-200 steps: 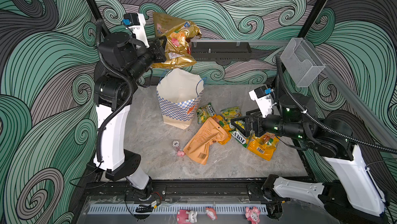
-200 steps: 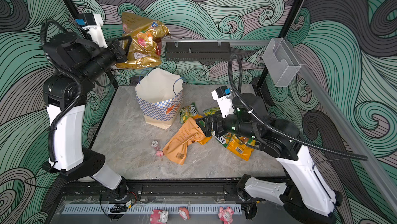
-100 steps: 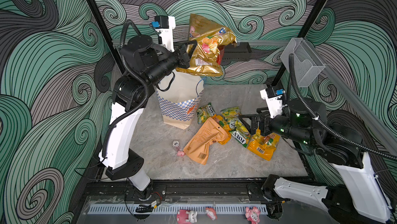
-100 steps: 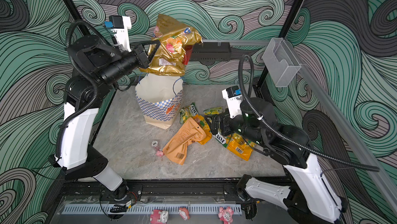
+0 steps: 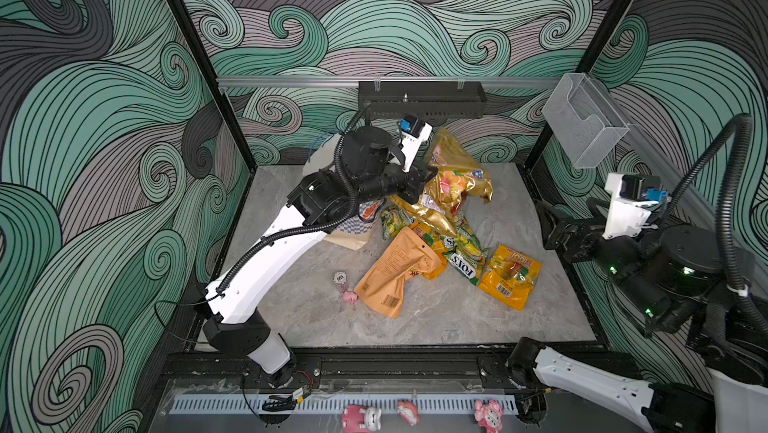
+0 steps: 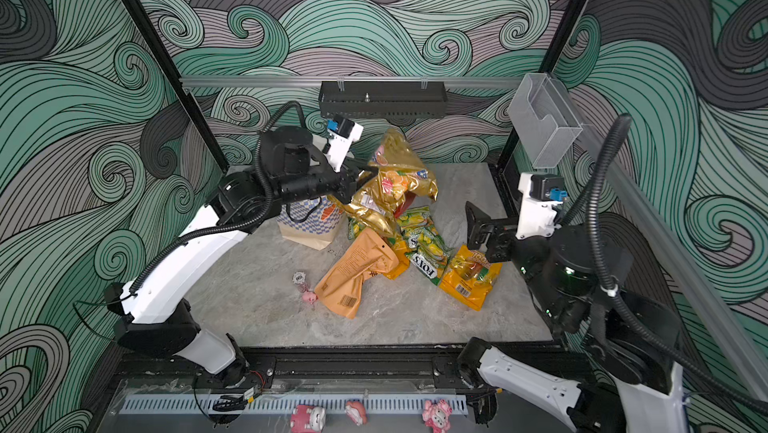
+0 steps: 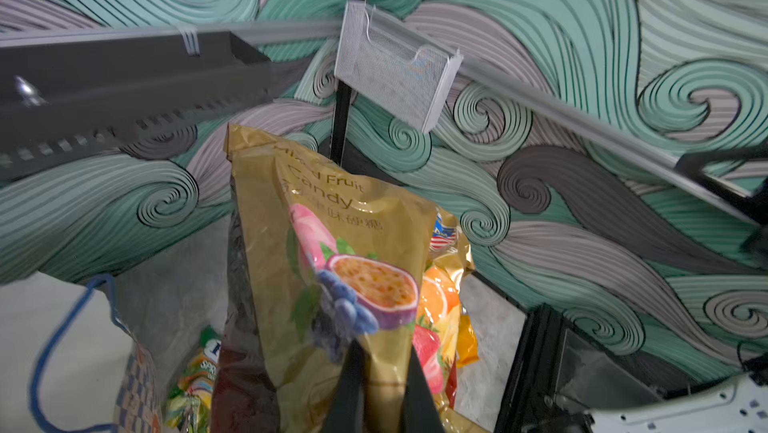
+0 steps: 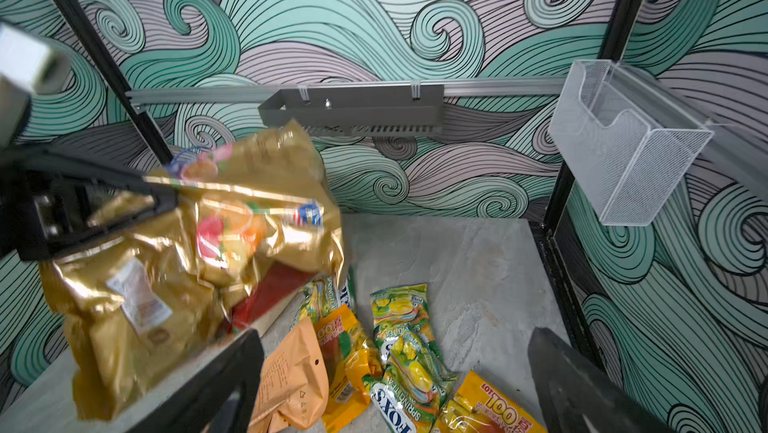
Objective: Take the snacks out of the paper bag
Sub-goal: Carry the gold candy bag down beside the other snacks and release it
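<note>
My left hand (image 6: 365,175) is clenched on one edge of the gold foil bag (image 6: 395,185). The crinkly pouch hangs slack from that pinch, clear of the paper bag (image 6: 307,229) and over the far end of the snacks already lying on the worktop (image 5: 436,327). I judge this to be the carry-and-drop step: an edge grip lets the pouch fall cleanly once I open. I cannot tell whether its lower corner already touches the pile.

The paper bag stands upright just behind my left arm, which hides its mouth, so I cannot say what is left inside. The green-yellow FOX'S bag (image 5: 463,262), the tan-orange pouch (image 5: 395,277) and an orange-yellow bag (image 5: 509,277) overlap loosely beside it.

My right hand (image 6: 478,233) is released, jaws wide and empty. It hovers at the right edge near the orange-yellow bag, which I judge leaves the left arm room.
</note>
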You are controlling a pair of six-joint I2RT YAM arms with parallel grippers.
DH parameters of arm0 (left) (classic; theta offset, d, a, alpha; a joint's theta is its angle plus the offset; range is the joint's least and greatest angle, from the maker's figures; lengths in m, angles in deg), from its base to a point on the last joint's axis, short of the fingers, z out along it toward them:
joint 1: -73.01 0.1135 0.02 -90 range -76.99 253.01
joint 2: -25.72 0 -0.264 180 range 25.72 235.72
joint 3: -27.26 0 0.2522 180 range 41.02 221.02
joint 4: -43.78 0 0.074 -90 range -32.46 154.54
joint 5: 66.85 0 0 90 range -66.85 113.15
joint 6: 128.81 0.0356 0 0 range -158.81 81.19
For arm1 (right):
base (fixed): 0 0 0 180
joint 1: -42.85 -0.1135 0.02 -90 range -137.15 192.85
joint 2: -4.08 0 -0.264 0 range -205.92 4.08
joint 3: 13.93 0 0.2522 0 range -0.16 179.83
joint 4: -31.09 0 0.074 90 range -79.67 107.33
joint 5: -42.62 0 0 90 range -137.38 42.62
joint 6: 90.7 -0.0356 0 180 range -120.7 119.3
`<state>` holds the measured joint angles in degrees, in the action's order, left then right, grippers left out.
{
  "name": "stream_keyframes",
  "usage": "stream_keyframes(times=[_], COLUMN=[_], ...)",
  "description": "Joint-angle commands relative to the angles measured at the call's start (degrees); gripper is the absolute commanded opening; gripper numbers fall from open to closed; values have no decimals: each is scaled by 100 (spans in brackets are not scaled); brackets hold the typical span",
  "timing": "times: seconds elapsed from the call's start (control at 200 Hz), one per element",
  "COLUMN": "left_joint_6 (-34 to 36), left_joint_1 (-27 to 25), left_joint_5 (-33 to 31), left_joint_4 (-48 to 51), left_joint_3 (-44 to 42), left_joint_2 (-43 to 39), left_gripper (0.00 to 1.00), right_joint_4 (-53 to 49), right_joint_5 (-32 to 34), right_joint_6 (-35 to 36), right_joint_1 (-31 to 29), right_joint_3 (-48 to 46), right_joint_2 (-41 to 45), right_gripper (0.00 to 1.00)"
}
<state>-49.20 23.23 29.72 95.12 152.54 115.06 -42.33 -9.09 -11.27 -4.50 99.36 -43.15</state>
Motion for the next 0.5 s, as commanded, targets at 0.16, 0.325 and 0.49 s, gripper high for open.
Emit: stream_keyframes(times=[0.16, 0.325, 0.49], left_joint_6=[152, 111, -204], left_joint_1=[-583, -647, -660], left_joint_5=[-51, 90, 177], left_joint_4=[-1558, -1810, -2112], left_joint_3=[-1167, -1993, -2490], left_joint_2=[-494, -417, -305], left_gripper=[0, 0, 0], right_joint_4=[397, 396, 396], right_joint_5=[483, 425, 417], right_joint_6=[106, -15, -114], right_joint_1=[-28, -28, -28], right_joint_3=[-242, -339, -379], right_joint_2=[72, 125, 176], right_gripper=[99, 99, 99])
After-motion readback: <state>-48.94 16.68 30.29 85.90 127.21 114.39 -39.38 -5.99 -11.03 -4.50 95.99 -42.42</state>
